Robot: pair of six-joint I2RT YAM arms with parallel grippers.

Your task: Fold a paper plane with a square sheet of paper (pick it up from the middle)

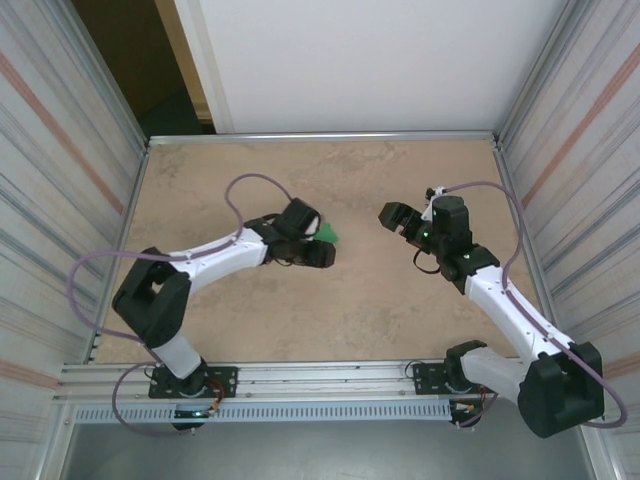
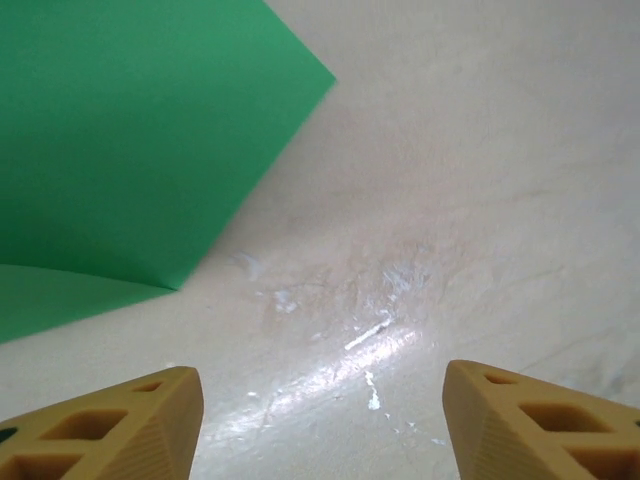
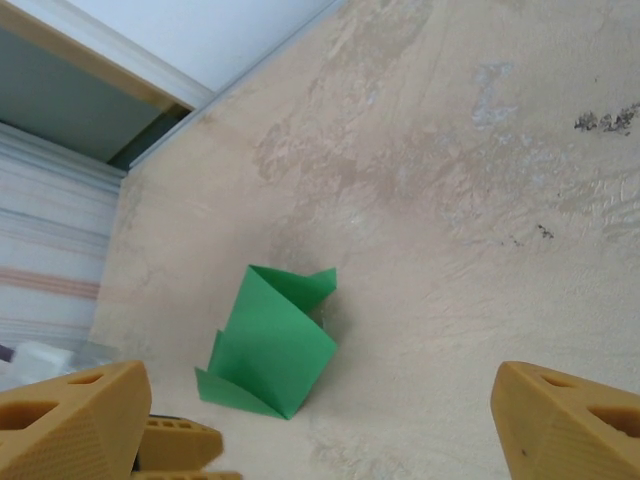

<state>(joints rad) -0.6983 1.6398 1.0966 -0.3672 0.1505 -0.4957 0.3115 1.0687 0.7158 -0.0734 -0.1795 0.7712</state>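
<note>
Left claw [image 2: 320, 382]: tan ribbed fingers [image 2: 110, 425] well apart, bare beige mottled tabletop [image 2: 480, 200] between them, nothing gripped. Right claw [image 3: 320, 385]: wide open, empty. Thin bright green folded sheet of paper [image 3: 268, 350]: plain, creased into a layered wedge, one flap apparently lifted. Sheet lies just beyond the left claw's tips, off to their left, outside the gap; contact unclear. Right claw sits beyond the sheet, well apart.
</note>
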